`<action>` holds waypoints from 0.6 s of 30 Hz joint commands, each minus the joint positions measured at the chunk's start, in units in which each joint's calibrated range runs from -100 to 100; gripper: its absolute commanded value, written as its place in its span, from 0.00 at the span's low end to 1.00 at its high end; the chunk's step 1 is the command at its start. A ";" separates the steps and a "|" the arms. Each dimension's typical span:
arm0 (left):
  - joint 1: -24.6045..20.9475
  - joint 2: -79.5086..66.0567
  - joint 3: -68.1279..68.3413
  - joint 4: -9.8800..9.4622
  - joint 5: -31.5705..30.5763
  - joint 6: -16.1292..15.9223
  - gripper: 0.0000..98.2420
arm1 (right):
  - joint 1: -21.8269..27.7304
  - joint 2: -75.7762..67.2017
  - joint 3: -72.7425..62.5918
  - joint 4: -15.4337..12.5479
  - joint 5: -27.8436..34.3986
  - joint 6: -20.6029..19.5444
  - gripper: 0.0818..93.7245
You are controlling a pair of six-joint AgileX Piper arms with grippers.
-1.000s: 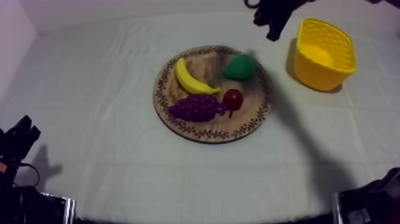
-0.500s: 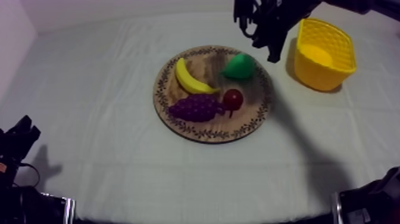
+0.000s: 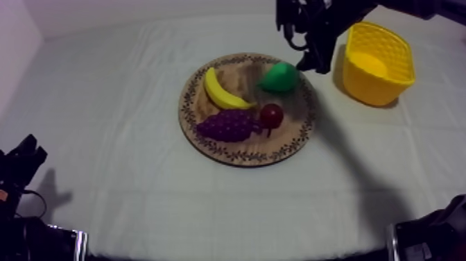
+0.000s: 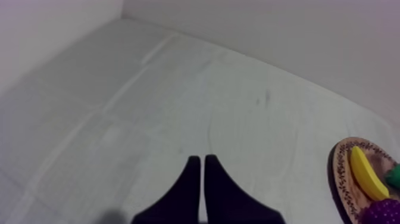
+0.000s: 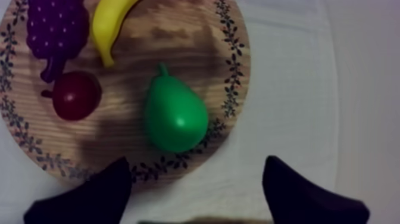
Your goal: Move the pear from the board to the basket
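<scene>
The green pear (image 3: 279, 77) lies on the back right part of the round wooden board (image 3: 243, 158). My right gripper (image 3: 303, 50) hangs just behind and to the right of it, between the pear and the yellow basket (image 3: 378, 62). In the right wrist view its fingers stand wide apart, so the right gripper (image 5: 196, 164) is open, with the pear (image 5: 174, 116) lying a little ahead of the gap on the board (image 5: 235, 71), untouched. My left gripper (image 3: 24, 156) rests at the table's front left, and in its own view the left gripper (image 4: 199, 161) is shut on nothing.
A banana (image 3: 222, 90), a bunch of grapes (image 3: 229, 126) and a small red fruit (image 3: 271, 114) share the board, left of and in front of the pear. The red fruit (image 5: 74, 95) lies closest to it. The basket stands on the cloth right of the board.
My right gripper has come down from the table's far edge toward the pear and its fingers have spread open. The fruit and my left arm have not moved.
</scene>
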 commanded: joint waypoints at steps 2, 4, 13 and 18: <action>-0.03 -0.04 0.00 0.01 -0.01 0.00 0.00 | 0.23 -0.03 -0.19 -0.65 0.64 1.24 0.79; -0.03 -0.04 0.00 0.01 -0.01 0.00 0.00 | 0.30 0.13 -0.32 -0.79 0.87 1.50 0.79; -0.03 -0.04 0.00 0.01 -0.01 0.00 0.00 | -0.72 5.21 -1.98 0.61 -1.45 -0.31 0.77; -0.03 -0.04 0.00 0.01 -0.01 0.00 0.00 | -1.93 10.18 -2.94 2.62 -4.60 -2.97 0.76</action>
